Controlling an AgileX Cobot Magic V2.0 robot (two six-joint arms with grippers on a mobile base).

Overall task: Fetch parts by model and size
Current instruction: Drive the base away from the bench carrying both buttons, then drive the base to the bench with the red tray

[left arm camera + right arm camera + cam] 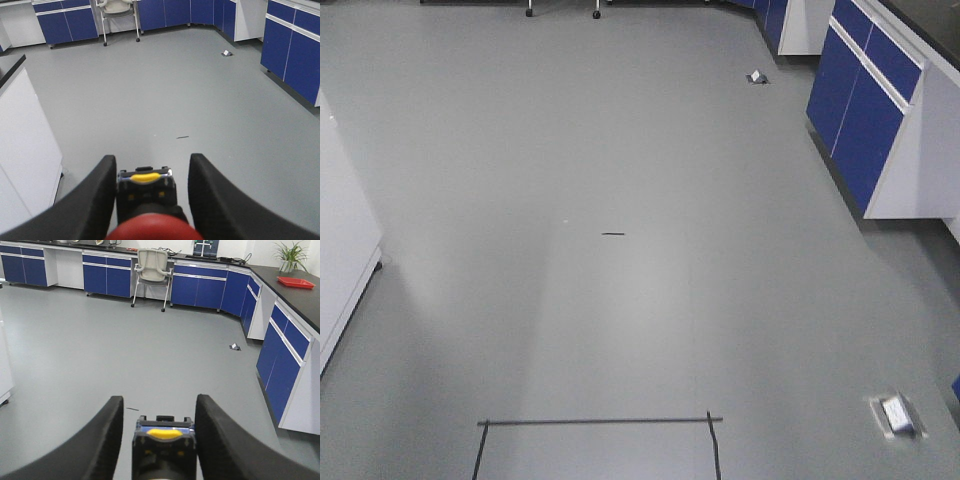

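In the left wrist view my left gripper (pixel 151 159) is shut on the red-capped push-button switch (pixel 154 230). Its dark contact block (pixel 146 190), with a yellow tab, points away from the camera; it touches the left finger and a narrow gap shows at the right finger. In the right wrist view my right gripper (pixel 160 400) holds a second switch (pixel 164 447), a dark and blue block with a yellow tab, resting against the right finger. Its cap is hidden below the frame edge. Both are carried high above the grey floor. Neither gripper shows in the front view.
Blue-fronted cabinets (pixel 865 110) line the right side and far wall (pixel 120 277). A white cabinet (pixel 340 240) stands at the left. A wheeled chair (pixel 152 270) is at the back. Floor sockets (pixel 895 413) and black tape lines (pixel 600 422) mark the grey floor.
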